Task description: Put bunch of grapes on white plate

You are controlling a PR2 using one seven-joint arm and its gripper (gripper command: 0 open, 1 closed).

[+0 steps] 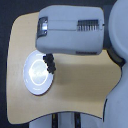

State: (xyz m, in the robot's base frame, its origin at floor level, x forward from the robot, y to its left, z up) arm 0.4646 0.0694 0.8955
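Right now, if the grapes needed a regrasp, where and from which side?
Take the bunch of grapes across its narrow width near the upper end, coming from above: it is a slim elongated cluster over the white plate's rim. The hand itself is hidden under the arm.

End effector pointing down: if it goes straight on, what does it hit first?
Probably the white plate. The end effector hangs at its right rim with the bunch of grapes below; height above the plate is unclear.
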